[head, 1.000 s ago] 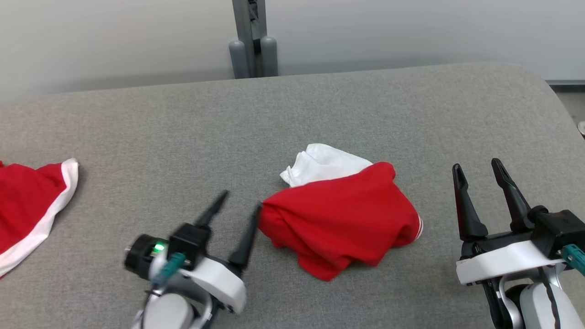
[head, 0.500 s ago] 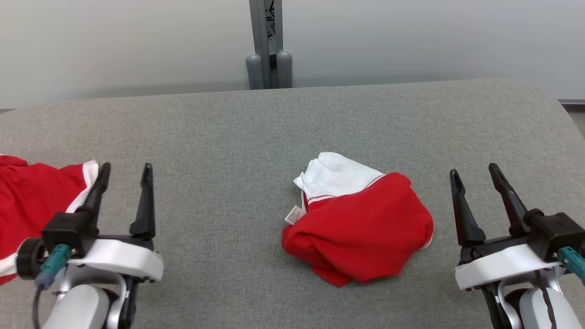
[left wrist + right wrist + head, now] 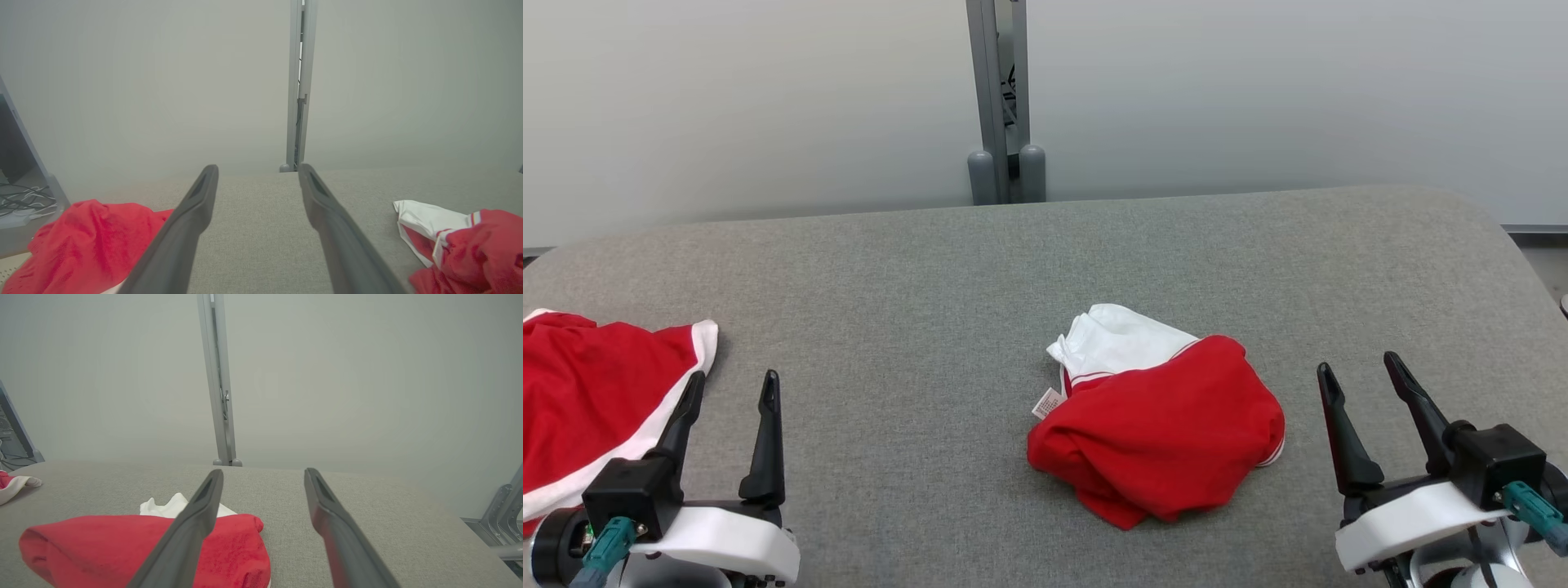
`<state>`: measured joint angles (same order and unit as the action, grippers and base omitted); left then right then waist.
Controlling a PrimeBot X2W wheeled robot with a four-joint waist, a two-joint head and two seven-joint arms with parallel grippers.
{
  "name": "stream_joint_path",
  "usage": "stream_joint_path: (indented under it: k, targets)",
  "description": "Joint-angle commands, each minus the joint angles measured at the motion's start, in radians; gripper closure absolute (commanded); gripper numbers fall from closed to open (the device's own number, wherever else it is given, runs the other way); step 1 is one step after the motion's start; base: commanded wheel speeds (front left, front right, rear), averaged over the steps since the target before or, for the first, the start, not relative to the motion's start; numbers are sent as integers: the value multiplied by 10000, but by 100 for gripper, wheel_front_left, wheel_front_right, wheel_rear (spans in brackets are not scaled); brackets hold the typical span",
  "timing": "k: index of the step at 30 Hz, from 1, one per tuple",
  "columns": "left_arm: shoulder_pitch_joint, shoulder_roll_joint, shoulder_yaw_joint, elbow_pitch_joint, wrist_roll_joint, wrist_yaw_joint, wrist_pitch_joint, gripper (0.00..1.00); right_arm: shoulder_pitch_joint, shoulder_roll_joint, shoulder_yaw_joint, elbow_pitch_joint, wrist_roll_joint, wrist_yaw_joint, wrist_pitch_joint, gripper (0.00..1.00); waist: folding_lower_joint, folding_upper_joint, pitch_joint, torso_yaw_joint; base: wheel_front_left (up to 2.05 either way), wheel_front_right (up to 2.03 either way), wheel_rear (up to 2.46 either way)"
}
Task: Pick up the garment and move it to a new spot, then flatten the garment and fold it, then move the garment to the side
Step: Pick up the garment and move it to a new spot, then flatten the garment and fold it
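The left gripper (image 3: 732, 380) sits low at the near left, its two dark fingers spread wide with nothing between them. The right gripper (image 3: 1357, 366) mirrors it at the near right, fingers just as far apart and empty. Between them, nearer the right one and touching neither, the garment (image 3: 1168, 433) lies in a crumpled red heap on the grey table (image 3: 915, 278). A white part and a small tag (image 3: 1048, 403) show at its far-left side. A second red cloth (image 3: 580, 392) with a white edge lies just beside the left gripper. Behind the table a grey post (image 3: 999, 98) stands against a pale wall (image 3: 727, 106).
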<state>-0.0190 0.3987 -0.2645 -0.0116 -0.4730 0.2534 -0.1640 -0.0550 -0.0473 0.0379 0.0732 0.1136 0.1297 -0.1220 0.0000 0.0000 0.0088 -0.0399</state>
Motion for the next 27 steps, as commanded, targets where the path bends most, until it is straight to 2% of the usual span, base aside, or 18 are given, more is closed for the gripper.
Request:
stream_joint_path:
  k: [1, 13, 27]
  targets:
    - [177, 64, 45, -156, 71, 128, 54, 0, 175, -59, -77, -64, 0, 19, 78, 0, 0, 0, -111, -4, 0, 0, 0]
    - [659, 266, -26, -896, 229, 583, 584, 0, 611, -57, -203, -248, 68, 19, 256, 0, 0, 0, -197, 2, 0, 0, 0]
    - [586, 361, -113, -1158, 266, 788, 856, 0, 481, -57, -235, -315, 81, 19, 255, 0, 0, 0, -64, 97, 0, 0, 0]
